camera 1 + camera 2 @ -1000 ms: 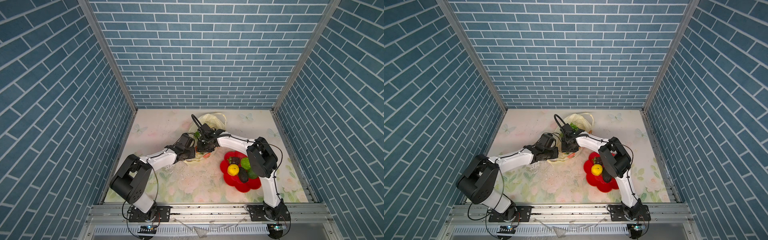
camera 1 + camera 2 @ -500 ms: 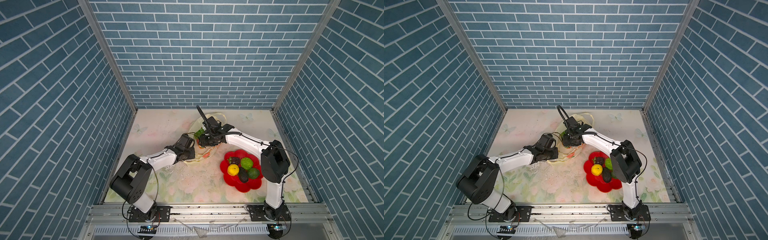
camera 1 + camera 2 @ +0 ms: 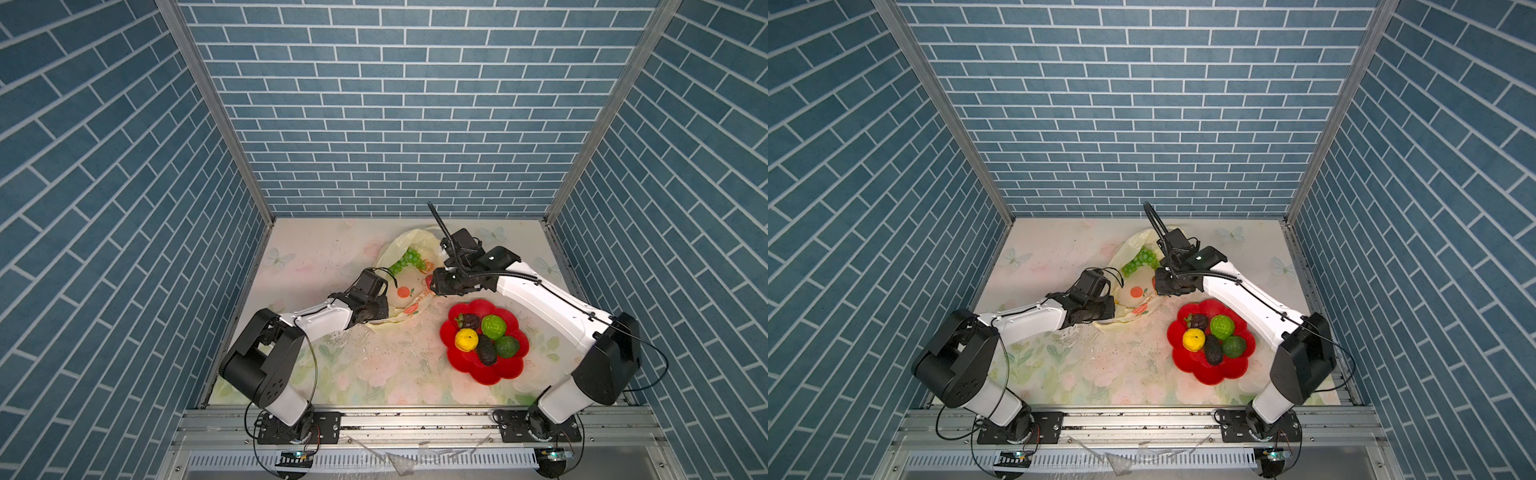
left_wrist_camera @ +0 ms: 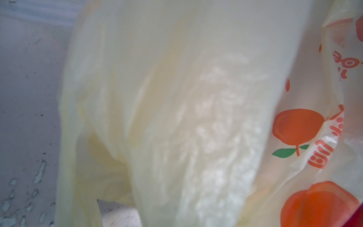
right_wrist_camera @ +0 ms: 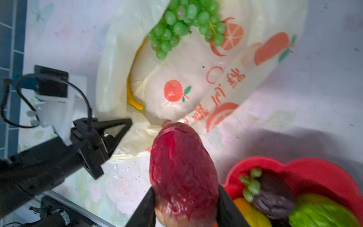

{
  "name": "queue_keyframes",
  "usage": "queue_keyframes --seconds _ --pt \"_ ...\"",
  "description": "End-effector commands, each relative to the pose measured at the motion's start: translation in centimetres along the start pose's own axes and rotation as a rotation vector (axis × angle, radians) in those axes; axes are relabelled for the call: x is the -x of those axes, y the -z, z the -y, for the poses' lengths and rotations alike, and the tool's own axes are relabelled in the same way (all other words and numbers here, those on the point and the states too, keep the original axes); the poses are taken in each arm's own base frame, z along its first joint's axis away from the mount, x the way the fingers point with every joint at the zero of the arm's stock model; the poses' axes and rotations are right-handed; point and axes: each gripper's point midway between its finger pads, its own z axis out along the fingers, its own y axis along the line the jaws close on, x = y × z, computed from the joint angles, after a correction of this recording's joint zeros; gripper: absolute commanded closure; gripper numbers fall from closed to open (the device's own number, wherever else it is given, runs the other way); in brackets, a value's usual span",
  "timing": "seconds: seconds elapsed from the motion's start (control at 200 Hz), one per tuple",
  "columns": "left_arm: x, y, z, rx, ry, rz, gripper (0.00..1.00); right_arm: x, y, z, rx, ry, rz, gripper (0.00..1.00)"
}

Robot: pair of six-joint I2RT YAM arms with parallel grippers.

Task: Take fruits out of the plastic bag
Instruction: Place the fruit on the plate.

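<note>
Holding a red fruit (image 5: 182,161) in the right fingers (image 5: 146,206), I read this moment as the carry from bag to plate. The fingers stand about half open, one on each flank of the fruit. Its long axis runs straight out along them, with the free tip pointing toward the plastic bag (image 5: 186,64).

In a top view the fruit (image 3: 428,281) hangs over the bag's near edge. The red plate (image 3: 494,376) lies just beside it, on the side toward the right arm's base. That is the relation the coming move turns on: a short draw back toward the base should bring the fruit over the plate. The right arm is the nearer one to the plate by far.

A lemon (image 3: 466,339), green fruits and dark pieces crowd the plate's middle, so I judge its rim side offers the only free spot.

The left fingers (image 5: 117,120) are closed at the bag's crumpled edge. I take them to be pinching the film against the bench (image 3: 332,257), although the contact itself is hidden.

Grapes (image 5: 182,19) lie in the bag's open mouth, and a banana (image 5: 135,102) shows yellow through the film.
</note>
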Motion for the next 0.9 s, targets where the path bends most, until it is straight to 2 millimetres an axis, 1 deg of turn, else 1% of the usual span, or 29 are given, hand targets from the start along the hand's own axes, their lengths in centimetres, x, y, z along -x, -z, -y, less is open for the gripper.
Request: queue_keyframes --seconds 0.0,0.085,0.19,0.3,0.385,0.575,0.69,0.895 --pt "0.2 0.1 -0.6 0.011 0.005 0.013 0.88 -5.0 1.7 3.5 -0.113 0.019 -0.142 0.55" --pt "0.3 0.0 -0.5 0.006 0.006 0.012 0.88 -7.1 2.6 5.1 -0.146 -0.003 -0.182 0.54" --pt "0.5 -0.2 -0.3 -0.004 0.009 0.012 0.88 -9.1 3.3 6.9 -0.174 -0.042 -0.214 0.54" --pt "0.4 -0.3 -0.2 -0.007 0.008 0.008 0.88 -10.4 3.6 8.3 -0.204 -0.065 -0.235 0.54" --pt "0.3 -0.3 -0.3 -0.003 0.004 0.006 0.88 -11.2 3.3 9.4 -0.239 -0.062 -0.258 0.54" --pt "0.2 -0.2 -0.4 0.001 0.007 0.007 0.88 -12.4 1.6 10.5 -0.262 -0.066 -0.298 0.54" --pt "0.1 -0.2 -0.6 0.005 0.010 0.007 0.88 -12.5 0.7 11.4 -0.287 -0.072 -0.291 0.54" --pt "0.3 0.0 -0.5 0.006 0.007 0.007 0.88 -13.1 -0.3 12.5 -0.317 -0.085 -0.304 0.54"
